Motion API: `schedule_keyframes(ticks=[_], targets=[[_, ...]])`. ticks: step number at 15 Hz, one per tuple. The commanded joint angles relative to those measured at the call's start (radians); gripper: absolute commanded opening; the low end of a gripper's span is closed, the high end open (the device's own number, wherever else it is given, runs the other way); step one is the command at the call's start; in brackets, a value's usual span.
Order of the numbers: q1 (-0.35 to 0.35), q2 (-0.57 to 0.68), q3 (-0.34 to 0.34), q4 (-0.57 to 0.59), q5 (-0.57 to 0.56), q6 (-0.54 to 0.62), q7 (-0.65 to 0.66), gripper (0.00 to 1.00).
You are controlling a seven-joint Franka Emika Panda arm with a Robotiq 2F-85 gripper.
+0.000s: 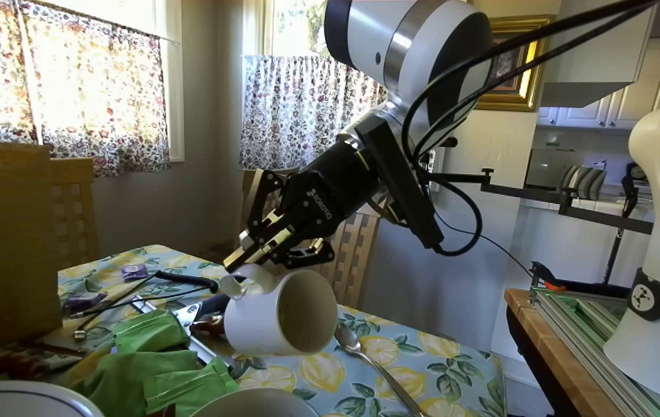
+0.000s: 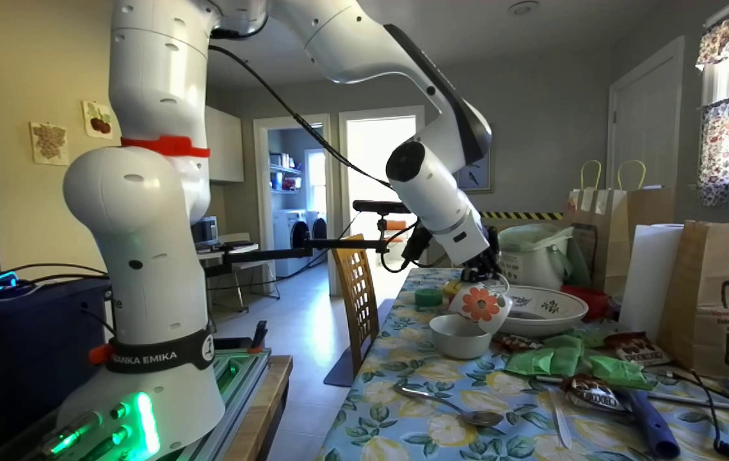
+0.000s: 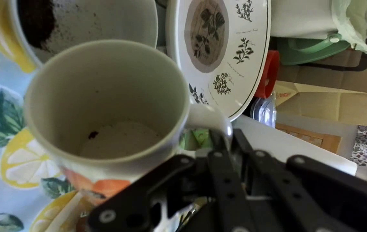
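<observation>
I'm pinching the flower-print mug by its handle with the gripper — holding it tilted above the lemon-print tablecloth, near the small white bowl

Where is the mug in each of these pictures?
In an exterior view: the mug is below centre and slightly left, hanging from the gripper.
In an exterior view: the mug is right of centre, below mid-height.
In the wrist view: the mug looms large left of centre, its mouth facing the camera.
Shared landmark: the lemon tablecloth, seen in all three.
</observation>
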Motion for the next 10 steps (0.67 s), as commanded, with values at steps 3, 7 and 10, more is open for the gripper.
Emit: schedule_keyframes(ticks=[3, 7, 10], targets=[[-0.018, -0.041, -0.007, -0.024, -0.004, 0.002, 0.121, 0.03], [-0.028, -0.053, -0.004, -0.024, -0.084, 0.085, 0.269, 0.03], [-0.031, -0.041, 0.006, -0.03, -0.224, 0.116, 0.439, 0.03]])
